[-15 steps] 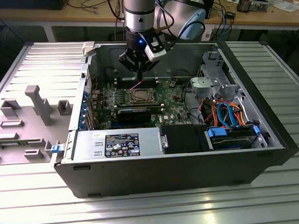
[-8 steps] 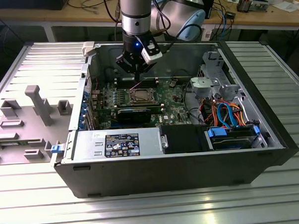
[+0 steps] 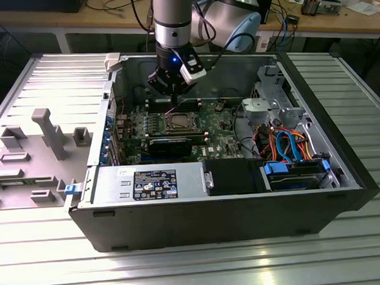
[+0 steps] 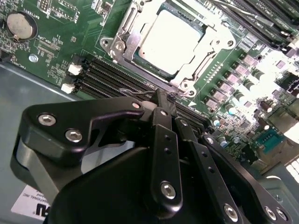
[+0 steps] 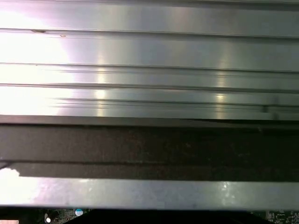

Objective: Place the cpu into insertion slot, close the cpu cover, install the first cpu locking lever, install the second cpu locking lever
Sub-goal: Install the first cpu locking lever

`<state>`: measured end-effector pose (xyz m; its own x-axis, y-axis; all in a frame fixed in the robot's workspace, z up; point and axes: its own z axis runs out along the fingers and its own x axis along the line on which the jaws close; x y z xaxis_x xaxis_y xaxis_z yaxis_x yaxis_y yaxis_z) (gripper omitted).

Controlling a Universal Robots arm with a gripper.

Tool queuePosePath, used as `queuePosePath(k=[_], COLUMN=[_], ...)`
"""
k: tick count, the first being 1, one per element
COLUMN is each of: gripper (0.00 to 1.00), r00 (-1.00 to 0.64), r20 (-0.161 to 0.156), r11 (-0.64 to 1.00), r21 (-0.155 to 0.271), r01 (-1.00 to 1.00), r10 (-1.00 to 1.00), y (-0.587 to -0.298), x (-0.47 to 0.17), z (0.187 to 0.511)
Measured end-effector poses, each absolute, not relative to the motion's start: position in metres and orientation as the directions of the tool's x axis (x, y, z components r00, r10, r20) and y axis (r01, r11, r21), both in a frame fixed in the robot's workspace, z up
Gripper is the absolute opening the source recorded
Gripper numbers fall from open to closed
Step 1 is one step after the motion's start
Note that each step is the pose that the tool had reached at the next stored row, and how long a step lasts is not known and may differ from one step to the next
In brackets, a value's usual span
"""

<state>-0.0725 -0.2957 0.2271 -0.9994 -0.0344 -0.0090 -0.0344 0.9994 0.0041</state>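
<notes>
The cpu (image 4: 172,38), silvery on top, lies flat in the insertion slot (image 3: 180,123) on the green board. The cpu cover (image 4: 125,29), a silver frame, lies down around it. My gripper (image 4: 166,98) hangs just beside the socket, over the long black memory slots, with its two black fingers (image 4: 162,122) pressed together. A thin wire locking lever (image 4: 135,92) ends right at the fingertips; I cannot tell whether it is pinched. In the exterior view the gripper (image 3: 173,96) stands inside the open computer case, just behind the socket.
Memory slots (image 4: 110,74) and a coin battery (image 4: 20,25) flank the socket. A black block (image 3: 171,145) sits in front of it. Drive cage and coloured cables (image 3: 285,148) fill the exterior view's right. The case wall (image 5: 149,149) and ribbed metal table (image 5: 149,56) lie beyond.
</notes>
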Motion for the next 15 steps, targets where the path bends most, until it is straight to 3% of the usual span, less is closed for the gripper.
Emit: queuePosePath(k=[15], gripper=[0.11], r00=[-0.999], r20=[-0.008], r11=[0.999], r21=[0.004], r01=[-0.035], r10=[-0.034], y=[-0.293], x=[-0.062], z=[0.213])
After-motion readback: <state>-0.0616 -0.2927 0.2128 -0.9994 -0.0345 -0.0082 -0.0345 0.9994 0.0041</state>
